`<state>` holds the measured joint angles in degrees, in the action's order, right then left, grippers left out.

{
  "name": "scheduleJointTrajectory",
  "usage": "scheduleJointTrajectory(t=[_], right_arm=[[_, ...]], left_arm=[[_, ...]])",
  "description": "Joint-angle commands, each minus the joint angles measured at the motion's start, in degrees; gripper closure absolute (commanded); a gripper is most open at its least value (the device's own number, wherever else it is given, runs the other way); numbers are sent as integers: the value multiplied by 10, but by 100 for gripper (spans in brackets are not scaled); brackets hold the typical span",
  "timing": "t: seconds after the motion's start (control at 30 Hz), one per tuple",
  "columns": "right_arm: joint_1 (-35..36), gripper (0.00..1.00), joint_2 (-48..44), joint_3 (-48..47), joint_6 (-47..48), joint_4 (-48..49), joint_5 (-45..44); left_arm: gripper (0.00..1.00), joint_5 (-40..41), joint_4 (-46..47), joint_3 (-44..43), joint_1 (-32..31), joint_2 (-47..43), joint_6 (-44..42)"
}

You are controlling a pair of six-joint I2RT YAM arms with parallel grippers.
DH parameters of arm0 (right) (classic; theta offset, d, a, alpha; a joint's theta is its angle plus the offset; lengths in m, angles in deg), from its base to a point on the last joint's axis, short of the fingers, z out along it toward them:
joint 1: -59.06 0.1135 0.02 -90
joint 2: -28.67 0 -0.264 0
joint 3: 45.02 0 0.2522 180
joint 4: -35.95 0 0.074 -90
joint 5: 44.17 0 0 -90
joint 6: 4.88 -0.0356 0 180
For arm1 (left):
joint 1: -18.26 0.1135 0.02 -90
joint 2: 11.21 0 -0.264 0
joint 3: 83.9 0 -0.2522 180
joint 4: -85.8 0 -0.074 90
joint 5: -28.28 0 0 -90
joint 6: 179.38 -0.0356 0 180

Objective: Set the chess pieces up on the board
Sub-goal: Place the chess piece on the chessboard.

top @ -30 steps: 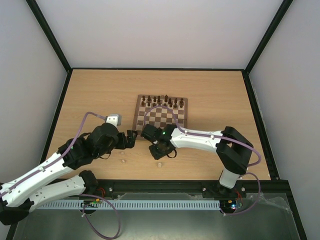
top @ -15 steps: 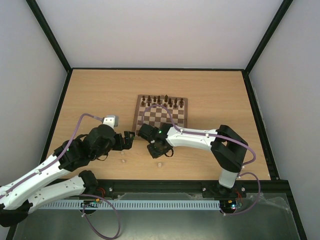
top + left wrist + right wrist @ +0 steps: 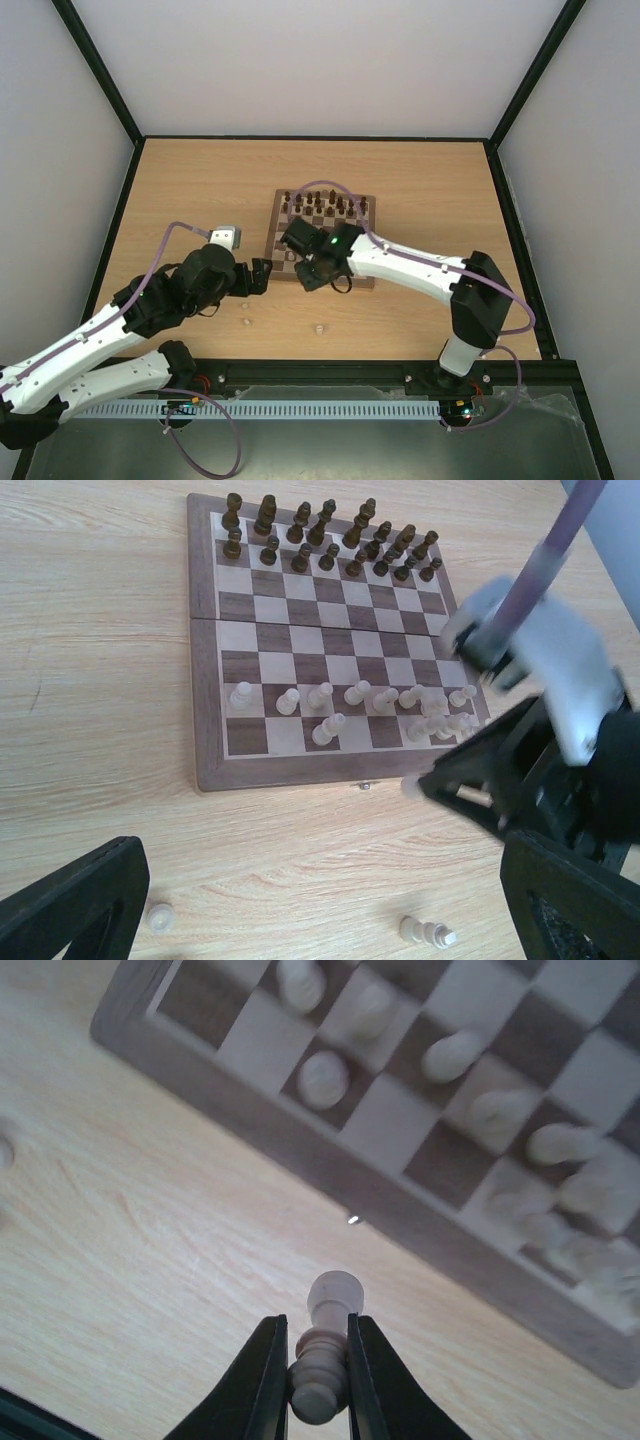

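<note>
The board (image 3: 325, 222) lies mid-table, with dark pieces along its far rows and pale chess pieces (image 3: 350, 695) in its near rows. My right gripper (image 3: 315, 1335) is shut on a pale pawn-like chess piece (image 3: 320, 1360), which it holds above the tabletop just off the board's near border (image 3: 420, 1225). In the top view the right gripper (image 3: 303, 270) hangs over the board's near edge. My left gripper (image 3: 262, 276) is open and holds nothing, left of the board's near corner. Its fingers (image 3: 80, 900) frame two loose pale pieces, both upright (image 3: 160, 915).
The dark brown pieces (image 3: 320, 535) fill the two far rows of the board (image 3: 300, 630). The two loose pale pieces (image 3: 245, 322) (image 3: 318, 327) rest on the light-wood table near its front edge. Black frame rails border the table.
My right gripper has shut on a pale piece and carried it from the table in front of the board up to the board's near edge. The left arm has shifted only slightly.
</note>
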<state>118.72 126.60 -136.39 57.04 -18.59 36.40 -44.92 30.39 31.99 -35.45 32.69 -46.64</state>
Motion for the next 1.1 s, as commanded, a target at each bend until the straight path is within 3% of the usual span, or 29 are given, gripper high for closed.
scheduleJointTrajectory(t=[0.0,0.3,1.07], right_arm=[[-54,99,-25,-17,35,-22,22],[-101,99,27,-53,68,-4,70],[-118,99,95,-58,79,23,92]], left_arm=[[1,16,0,-16,-2,4,-12],[1,18,-6,-20,-2,5,-14],[1,20,0,-12,-1,10,-15]])
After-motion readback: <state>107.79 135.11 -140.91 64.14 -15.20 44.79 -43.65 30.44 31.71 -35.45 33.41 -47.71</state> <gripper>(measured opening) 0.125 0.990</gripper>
